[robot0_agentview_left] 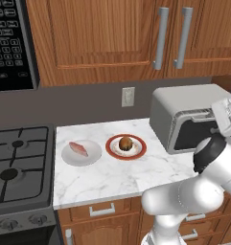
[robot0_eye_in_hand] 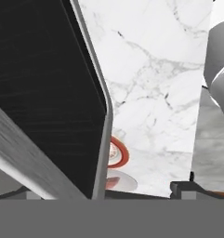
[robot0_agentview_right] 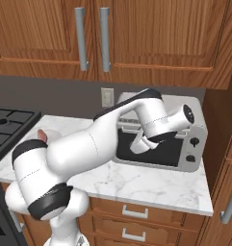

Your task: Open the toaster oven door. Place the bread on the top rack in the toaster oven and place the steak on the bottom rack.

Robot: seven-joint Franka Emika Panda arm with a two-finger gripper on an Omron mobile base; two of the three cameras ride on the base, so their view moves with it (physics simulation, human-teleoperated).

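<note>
The robot's arm (robot0_agentview_right: 88, 144) is covering part of the toaster oven door (robot0_agentview_right: 151, 151) in the right base view, so how far the door is standing open cannot be told there, and the racks inside are not showing. The same arm is hiding the steak (robot0_agentview_right: 41, 135) except for a small pink edge. In the left base view the right edge is cutting off the toaster oven (robot0_agentview_left: 184, 117), and its knobs are lying out of frame. In the hand view the red-rimmed plate (robot0_eye_in_hand: 119, 153) and the white plate (robot0_eye_in_hand: 120, 180) are each half hidden behind the door's frame, and the gripper's fingertips (robot0_eye_in_hand: 178, 188) are barely showing.
</note>
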